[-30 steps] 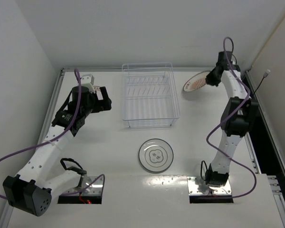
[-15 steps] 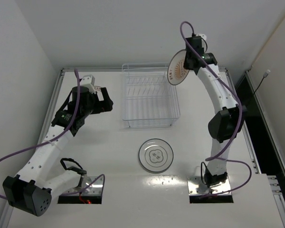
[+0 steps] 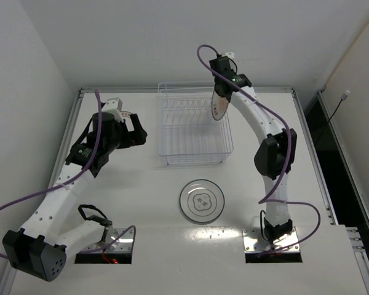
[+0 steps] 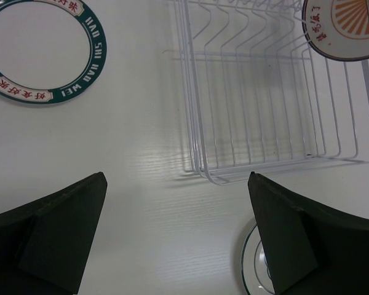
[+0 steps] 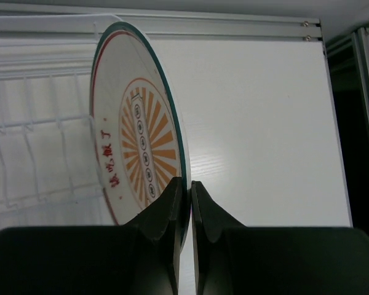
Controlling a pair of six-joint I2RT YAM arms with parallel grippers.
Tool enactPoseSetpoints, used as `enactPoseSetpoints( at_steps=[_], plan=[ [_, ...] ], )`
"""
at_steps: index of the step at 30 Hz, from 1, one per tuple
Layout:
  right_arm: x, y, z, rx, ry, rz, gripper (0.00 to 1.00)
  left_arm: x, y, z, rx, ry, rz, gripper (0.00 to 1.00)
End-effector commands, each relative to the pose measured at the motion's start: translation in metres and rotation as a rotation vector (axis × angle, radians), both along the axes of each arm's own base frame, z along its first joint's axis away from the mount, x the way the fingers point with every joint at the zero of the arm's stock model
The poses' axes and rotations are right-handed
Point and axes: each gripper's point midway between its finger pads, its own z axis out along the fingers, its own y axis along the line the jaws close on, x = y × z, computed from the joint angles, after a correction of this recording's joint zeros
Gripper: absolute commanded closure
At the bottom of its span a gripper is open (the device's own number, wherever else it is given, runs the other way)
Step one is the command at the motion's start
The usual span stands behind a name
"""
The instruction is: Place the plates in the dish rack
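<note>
While right hand (image 5: 186, 188) pinches sunburst plate (image 5: 138, 141) over dish rack (image 3: 195, 161) | left hand (image 4: 177, 184) spread | clover plate (image 3: 202, 200) on table (image 3: 141, 196)

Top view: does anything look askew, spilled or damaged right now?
Nothing stands out. The right gripper pinches the sunburst plate on edge above the right side of the dish rack; the rack sits square, and the clover plate lies flat, intact.

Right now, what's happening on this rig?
The right gripper is shut on the orange sunburst plate, held on edge over the right side of the dish rack, not yet slotted. The left gripper hangs open beside the rack, holding nothing. The clover plate and dark-rimmed plate lie flat on the table.
</note>
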Motion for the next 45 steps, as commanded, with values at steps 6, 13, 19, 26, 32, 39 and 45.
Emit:
enactPoseSetpoints(
  at_steps=[6, 13, 19, 26, 32, 39, 45],
  plan=[
    [0.006, 0.04, 0.002, 0.056, 0.012, 0.099, 0.66, 0.0, 0.004, 0.018, -0.013, -0.053, 0.015, 0.01],
    [-0.039, 0.018, 0.043, 0.153, 0.026, 0.087, 0.61, -0.001, 0.002, 0.009, -0.018, -0.024, 0.01, 0.01],
    [-0.126, 0.059, 0.048, 0.483, 0.09, 0.377, 0.51, -0.001, 0.007, 0.009, -0.009, -0.034, 0.031, 0.01],
    [-0.259, 0.065, -0.091, 0.937, 0.356, 0.288, 0.39, -0.003, 0.015, 0.008, 0.043, -0.039, 0.068, 0.01],
    [-0.341, 0.063, -0.173, 1.139, 0.483, 0.108, 0.39, -0.007, 0.007, -0.007, 0.041, -0.003, 0.085, 0.01],
    [-0.384, 0.052, -0.22, 1.25, 0.483, -0.078, 0.38, -0.016, -0.014, -0.013, 0.026, -0.005, 0.018, 0.01],
    [-0.415, 0.059, -0.254, 1.25, 0.601, -0.131, 0.41, -0.024, -0.021, 0.001, 0.073, -0.064, -0.028, 0.01]
  ],
)
